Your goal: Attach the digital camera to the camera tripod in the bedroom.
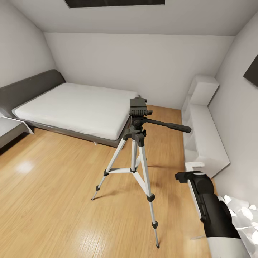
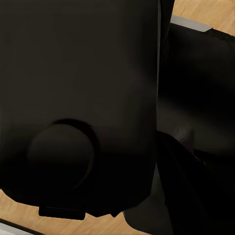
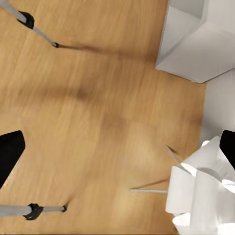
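Observation:
The camera tripod stands on the light wood floor in the middle of the bedroom, near the foot of the bed. Its dark grey head is bare on top, and the long black pan handle points right. My right gripper hangs low to the right of the tripod. In the right wrist view the right gripper is open over bare floor beside the tripod. The digital camera is out of view. Close black shapes crowd the left wrist view, and I cannot make out fingers among them.
A grey bed with a white mattress lies behind the tripod at the left. White shelving runs along the right wall. A white faceted object sits by my right arm. A dark skylight is overhead.

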You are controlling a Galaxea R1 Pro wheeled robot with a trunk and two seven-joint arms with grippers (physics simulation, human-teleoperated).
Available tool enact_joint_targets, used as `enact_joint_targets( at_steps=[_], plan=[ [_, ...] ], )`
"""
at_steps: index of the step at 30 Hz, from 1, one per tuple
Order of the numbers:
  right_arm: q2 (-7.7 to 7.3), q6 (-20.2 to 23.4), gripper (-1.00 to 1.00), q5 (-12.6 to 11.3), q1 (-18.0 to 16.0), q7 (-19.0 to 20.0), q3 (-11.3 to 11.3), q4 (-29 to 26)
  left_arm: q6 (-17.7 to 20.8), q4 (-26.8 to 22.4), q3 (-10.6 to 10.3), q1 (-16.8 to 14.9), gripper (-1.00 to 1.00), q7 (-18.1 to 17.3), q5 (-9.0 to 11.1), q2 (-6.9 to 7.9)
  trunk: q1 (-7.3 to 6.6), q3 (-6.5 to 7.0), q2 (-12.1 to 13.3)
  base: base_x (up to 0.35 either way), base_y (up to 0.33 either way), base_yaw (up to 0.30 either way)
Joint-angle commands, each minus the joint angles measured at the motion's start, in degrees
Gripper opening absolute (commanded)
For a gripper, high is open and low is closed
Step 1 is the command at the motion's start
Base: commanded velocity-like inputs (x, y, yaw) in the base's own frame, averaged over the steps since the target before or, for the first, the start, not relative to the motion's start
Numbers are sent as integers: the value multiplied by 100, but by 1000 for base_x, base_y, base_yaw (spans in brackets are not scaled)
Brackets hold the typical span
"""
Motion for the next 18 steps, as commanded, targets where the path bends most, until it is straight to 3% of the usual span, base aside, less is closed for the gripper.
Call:
enact_joint_targets(
  at_steps=[1, 2, 3, 7, 18],
  plan=[
    [-10, 70, 100, 20, -8, 142, 1, -28, -16, 7, -47, -4, -100, -27, 47, 1, 3, -9, -10, 0, 0, 0],
    [-22, 139, 100, 25, -13, 414, 0, -88, -16, 7, -47, -4, -100, -27, 47, 1, 3, -9, -10, 0, 0, 0],
    [-51, 231, 100, 32, -19, 1082, 0, -264, -16, 7, -47, -4, -100, -27, 47, 1, 3, -9, -10, 0, 0, 0],
    [-69, 260, 100, 28, -21, 1642, -25, -400, -16, 7, -47, -4, -100, -27, 47, 1, 3, -9, -10, 0, 0, 0],
    [-72, 289, 100, 14, -20, 2282, -88, -461, -16, 7, -47, -4, -100, -27, 47, 1, 3, -9, -10, 0, 0, 0]
  ],
)
